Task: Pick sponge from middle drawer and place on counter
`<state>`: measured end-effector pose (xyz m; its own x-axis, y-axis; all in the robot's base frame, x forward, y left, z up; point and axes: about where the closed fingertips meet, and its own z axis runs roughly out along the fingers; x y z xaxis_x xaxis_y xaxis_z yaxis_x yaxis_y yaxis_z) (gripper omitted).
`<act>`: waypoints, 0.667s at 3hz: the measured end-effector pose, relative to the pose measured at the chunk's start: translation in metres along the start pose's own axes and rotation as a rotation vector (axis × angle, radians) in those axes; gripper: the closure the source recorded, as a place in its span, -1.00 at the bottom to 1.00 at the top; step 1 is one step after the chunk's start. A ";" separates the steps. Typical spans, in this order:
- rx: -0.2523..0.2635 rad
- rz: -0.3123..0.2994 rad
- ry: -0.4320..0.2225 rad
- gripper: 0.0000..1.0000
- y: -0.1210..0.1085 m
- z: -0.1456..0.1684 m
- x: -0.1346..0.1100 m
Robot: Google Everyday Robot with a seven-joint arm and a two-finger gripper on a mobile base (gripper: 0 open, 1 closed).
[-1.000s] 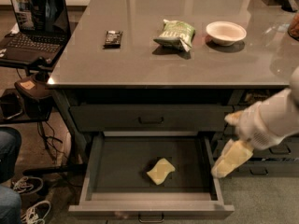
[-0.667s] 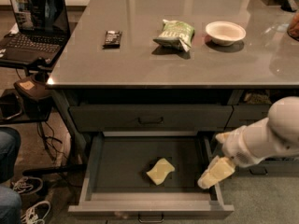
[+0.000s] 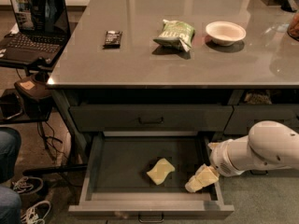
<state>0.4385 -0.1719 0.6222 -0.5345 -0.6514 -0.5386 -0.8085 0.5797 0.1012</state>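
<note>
The pale yellow sponge (image 3: 160,171) lies flat on the floor of the open middle drawer (image 3: 117,169), a little right of its centre. My cream gripper (image 3: 196,182) hangs inside the drawer near its right front corner, to the right of the sponge and apart from it, holding nothing. The white arm reaches in from the right edge of the view. The grey counter (image 3: 140,59) lies above, over dark cabinetry.
On the counter lie a green snack bag (image 3: 174,33), a white bowl (image 3: 225,32) and a small dark object (image 3: 112,38). A shut upper drawer (image 3: 150,118) is above the open one. A laptop (image 3: 32,22) on a stand and a person's legs are at the left.
My gripper has moved left and down, from outside the drawer's right side into the drawer, closer to the sponge. The sponge has not moved.
</note>
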 end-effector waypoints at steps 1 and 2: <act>-0.006 0.057 -0.025 -1.00 0.008 0.021 0.006; 0.053 0.151 -0.104 -1.00 -0.006 0.052 0.001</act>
<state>0.4550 -0.1506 0.5772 -0.6180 -0.5024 -0.6047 -0.7054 0.6939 0.1444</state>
